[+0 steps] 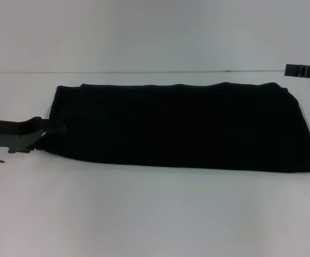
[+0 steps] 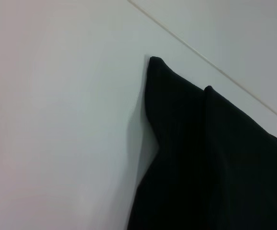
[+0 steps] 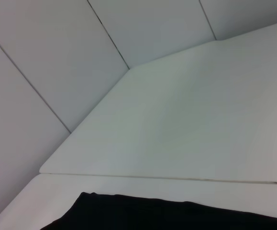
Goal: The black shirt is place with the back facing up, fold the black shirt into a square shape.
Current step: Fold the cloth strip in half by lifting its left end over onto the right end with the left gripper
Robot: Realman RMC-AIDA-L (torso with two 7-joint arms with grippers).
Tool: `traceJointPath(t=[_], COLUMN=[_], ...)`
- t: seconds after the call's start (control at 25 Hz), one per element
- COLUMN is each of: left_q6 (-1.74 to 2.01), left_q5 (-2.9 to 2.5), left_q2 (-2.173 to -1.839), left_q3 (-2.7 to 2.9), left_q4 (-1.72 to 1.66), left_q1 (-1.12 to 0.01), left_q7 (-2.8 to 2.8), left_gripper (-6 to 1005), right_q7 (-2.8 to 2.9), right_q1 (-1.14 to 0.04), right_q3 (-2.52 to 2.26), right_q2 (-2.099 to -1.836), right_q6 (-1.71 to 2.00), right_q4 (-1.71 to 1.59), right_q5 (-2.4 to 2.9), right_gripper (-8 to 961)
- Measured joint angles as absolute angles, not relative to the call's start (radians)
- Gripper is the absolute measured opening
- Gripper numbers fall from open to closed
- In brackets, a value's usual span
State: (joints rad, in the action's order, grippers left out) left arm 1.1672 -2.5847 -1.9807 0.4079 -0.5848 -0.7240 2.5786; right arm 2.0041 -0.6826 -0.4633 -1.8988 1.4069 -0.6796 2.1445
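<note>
Black cloth, the black shirt (image 1: pixel 181 127), is spread on the white table (image 1: pixel 155 214) as a long band, its long axis running from left to right. The left gripper (image 1: pixel 52 130) is placed at the shirt's left short end, touching its near corner; whether its fingers are clamped cannot be told. The right gripper (image 1: pixel 304 71) is held beyond the far right corner, apart from the cloth, its fingers' state likewise unclear. The left arm is judged nearer for folding the band across.

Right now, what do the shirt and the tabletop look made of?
The black shirt: soft matte cloth, probably knit cotton; it lies limp in folded layers with a raised corner by the left pincer. The table: smooth white hard board, maybe laminate, with a thin seam line. The right pincer hangs off the far corner.
</note>
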Motion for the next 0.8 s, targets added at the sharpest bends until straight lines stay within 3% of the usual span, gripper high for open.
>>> traceJointPath(t=[0.2,0.68,0.8], left_q6=[1.167,1.147,1.142], left_q5=[-2.582,-2.587,-2.589], left_q2=[-1.98,-1.98,-1.98], left_q3=[0.402,0.405,0.405], left_q4=[-0.586,-0.591,-0.594], left_q1=[-0.722,-0.716,-0.715], left_q7=[2.544,2.536,2.536], left_gripper=[872,446,270], right_q7=[2.005,2.005,2.004], right_q1=[-0.683,-0.683,-0.683], right_q3=[-0.463,-0.463,-0.464], right_q2=[-1.899,-1.899,-1.899], right_q6=[1.407,1.407,1.407], right_q4=[-0.68,-0.678,-0.675], right_q5=[2.144,2.145,2.144], right_gripper=[930,930,930])
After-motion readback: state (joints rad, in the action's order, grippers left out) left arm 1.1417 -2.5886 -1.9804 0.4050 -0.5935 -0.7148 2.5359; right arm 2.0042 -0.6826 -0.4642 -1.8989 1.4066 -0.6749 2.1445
